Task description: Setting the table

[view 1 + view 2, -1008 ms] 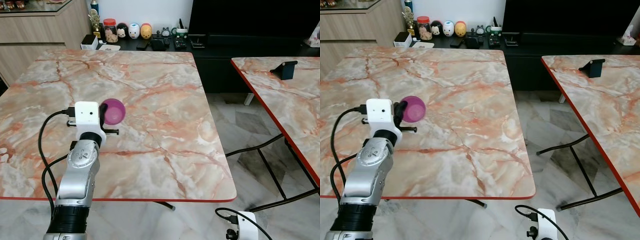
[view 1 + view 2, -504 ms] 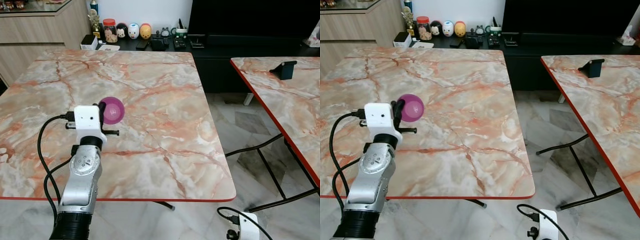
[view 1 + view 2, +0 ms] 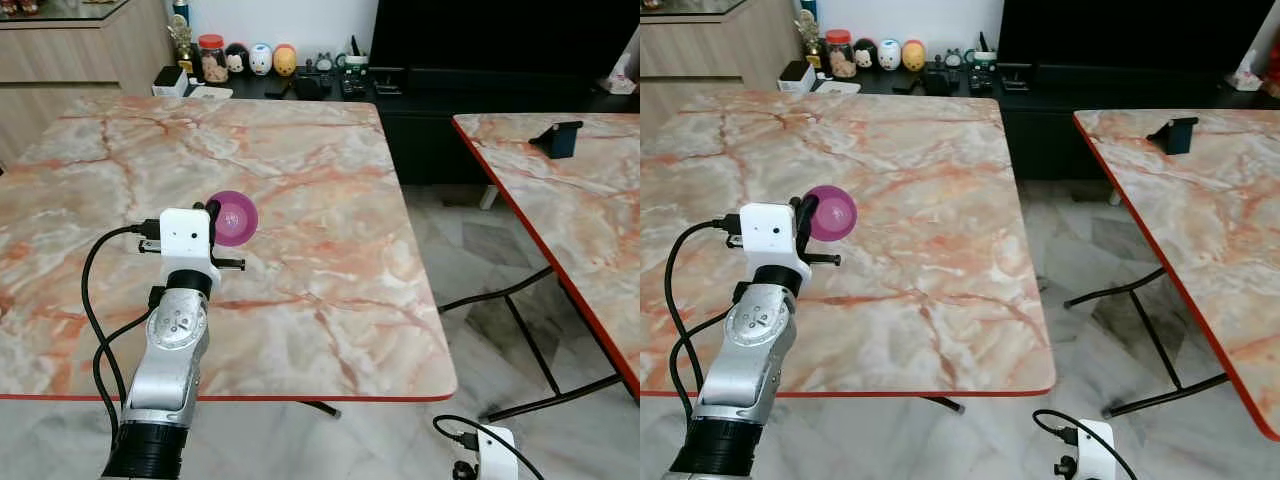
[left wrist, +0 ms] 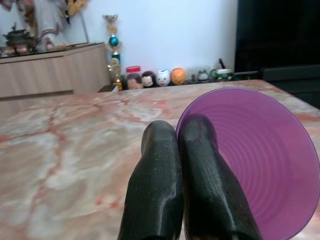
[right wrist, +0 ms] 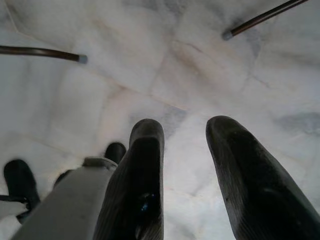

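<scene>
**Bowl carried on its rim above the marble table**

Bowl [image 3: 234, 217] is the one task thing in play, and it hangs over the table [image 3: 330, 250], toward the robot's left half of the top and well in from the near red edge. A second table [image 3: 560, 190] stands apart on the right across a strip of floor [image 3: 480, 260], and a row of small jars and figures [image 3: 232, 58] lines the far counter.

The left gripper [image 4: 177, 150] is clamped on the bowl's rim, one finger inside the wall and the other outside, pressed tight together in the wrist view. The right gripper [image 5: 187, 150] hangs idle well above the floor with its fingers spread and nothing between them.

The bowl looks like thin purple plastic with fine rings moulded inside, so it is probably light, fairly stiff, smooth and not fragile (a rim pinch may let it swivel). The rim is the sensible hold, as it offers the only thin edge.

It is tipped on its side: the mouth faces back toward the wrist and the base points away, so its axis runs roughly level and must turn upright before setting down.
</scene>
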Tool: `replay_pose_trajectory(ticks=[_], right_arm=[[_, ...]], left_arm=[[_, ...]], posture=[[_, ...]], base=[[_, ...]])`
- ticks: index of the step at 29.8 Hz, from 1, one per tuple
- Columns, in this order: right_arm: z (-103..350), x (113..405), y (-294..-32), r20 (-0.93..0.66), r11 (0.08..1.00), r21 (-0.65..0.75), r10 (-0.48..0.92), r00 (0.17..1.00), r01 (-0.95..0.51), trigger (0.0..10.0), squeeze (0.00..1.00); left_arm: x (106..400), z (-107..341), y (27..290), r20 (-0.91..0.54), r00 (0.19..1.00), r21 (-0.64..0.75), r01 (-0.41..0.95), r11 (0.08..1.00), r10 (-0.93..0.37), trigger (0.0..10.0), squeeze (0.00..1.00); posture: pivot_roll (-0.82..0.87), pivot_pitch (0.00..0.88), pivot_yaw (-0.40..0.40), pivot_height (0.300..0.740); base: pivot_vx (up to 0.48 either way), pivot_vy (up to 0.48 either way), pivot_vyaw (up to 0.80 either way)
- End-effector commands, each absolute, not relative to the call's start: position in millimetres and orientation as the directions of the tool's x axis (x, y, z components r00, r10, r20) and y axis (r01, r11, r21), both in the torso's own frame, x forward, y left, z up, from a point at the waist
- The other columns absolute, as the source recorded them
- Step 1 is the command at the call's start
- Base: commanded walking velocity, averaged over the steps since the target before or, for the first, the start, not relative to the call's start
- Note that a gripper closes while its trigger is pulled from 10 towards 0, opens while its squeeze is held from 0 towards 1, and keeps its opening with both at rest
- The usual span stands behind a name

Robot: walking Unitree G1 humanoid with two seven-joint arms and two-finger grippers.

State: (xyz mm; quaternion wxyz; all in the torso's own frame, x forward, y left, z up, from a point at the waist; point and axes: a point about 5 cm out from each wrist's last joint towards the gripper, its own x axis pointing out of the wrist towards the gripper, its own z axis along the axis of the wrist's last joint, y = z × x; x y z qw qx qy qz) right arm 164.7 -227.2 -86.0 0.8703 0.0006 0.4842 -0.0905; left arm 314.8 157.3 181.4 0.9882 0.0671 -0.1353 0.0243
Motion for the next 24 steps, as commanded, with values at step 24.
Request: replay_pose_trajectory(ticks=[24], right_arm=[[-85.4,165.4,-229.4,-0.846,0.983,-0.094,-0.161,0.508,0.155,10.0,0.00]], left_arm=[[321.7,191.4,152.9,0.318,0.948,0.125,-0.060,0.990,0.017,10.0,0.00]], posture=[[0.12,0.000,-0.071,0.707]], base=[[0.000,-0.307,0.00]])
